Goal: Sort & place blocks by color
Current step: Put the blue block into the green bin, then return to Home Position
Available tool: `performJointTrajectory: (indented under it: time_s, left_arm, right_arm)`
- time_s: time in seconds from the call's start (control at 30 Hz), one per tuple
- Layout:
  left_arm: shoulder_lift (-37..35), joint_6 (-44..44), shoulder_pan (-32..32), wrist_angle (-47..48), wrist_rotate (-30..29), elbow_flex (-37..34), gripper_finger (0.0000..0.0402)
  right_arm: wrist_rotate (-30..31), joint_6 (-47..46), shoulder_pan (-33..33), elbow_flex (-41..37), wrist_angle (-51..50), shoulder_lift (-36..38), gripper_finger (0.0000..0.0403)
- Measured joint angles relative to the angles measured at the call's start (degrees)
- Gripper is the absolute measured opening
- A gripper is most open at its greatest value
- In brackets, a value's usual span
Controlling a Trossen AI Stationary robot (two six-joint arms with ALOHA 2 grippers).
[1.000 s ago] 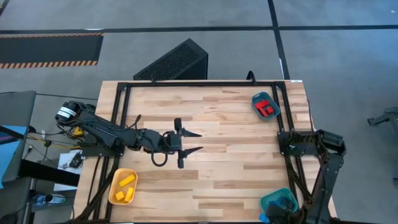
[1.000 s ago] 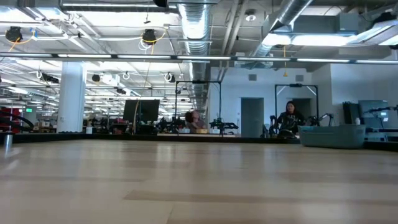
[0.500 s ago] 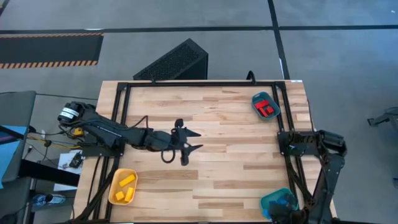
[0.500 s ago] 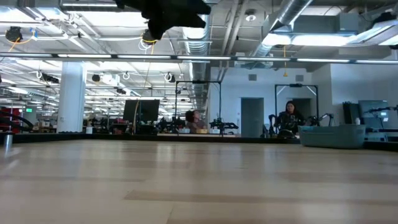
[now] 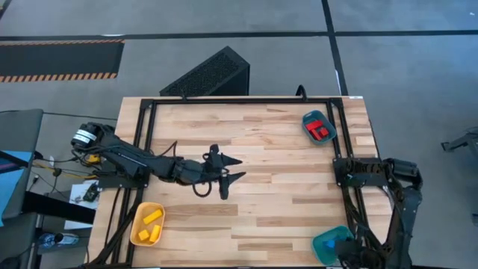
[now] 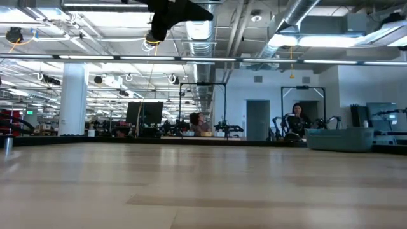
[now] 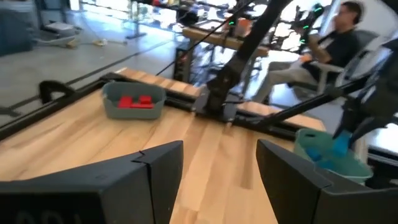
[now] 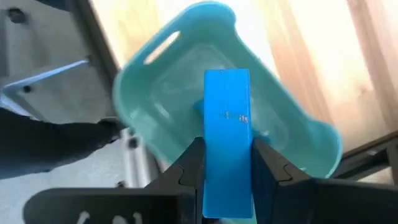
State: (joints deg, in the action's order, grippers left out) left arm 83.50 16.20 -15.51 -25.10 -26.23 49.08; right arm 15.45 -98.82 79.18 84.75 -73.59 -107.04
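Blue bar block [image 8: 227,140] pinched between right gripper [image 8: 226,163] jaws, long axis running straight out from the fingers, over teal tray [image 8: 186,93] at 5 o'clock desk corner. Red blocks [image 5: 320,131] in teal tray [image 5: 311,119] at 1 o'clock; yellow blocks [image 5: 150,224] in yellow oval tray [image 5: 138,218] at 7 o'clock. Left gripper [image 5: 231,169] mid-desk, jaws spread, empty. Pale wooden desk [image 5: 261,209]; open workshop behind, seated person [image 7: 333,46].
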Motion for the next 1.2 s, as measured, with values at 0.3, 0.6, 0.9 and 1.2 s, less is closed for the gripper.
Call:
performJointTrajectory:
  time_s: [0.3, 0.6, 0.9, 1.2]
  left_arm:
    - [3.9, -0.9, -3.7, -2.6, -7.1, -0.2, 0.0192]
    - [0.1, -4.9, -5.0, -3.6, -11.4, -0.1, 0.0192]
    - [-5.9, -19.6, -11.2, -8.1, -25.8, -3.0, 0.0192]
    - [-0.9, -19.9, -4.7, -28.0, -19.9, -14.1, 0.0192]
  right_arm:
    - [-0.7, 3.1, -1.6, -7.4, 1.7, -0.1, 0.0149]
    - [15.7, -1.8, -1.0, -8.3, -4.9, 0.0, 0.0222]
    - [63.1, -17.7, -7.0, -19.2, -16.3, 1.9, 0.0208]
    - [73.3, -19.9, -19.4, -33.1, -8.9, 13.0, 0.0170]
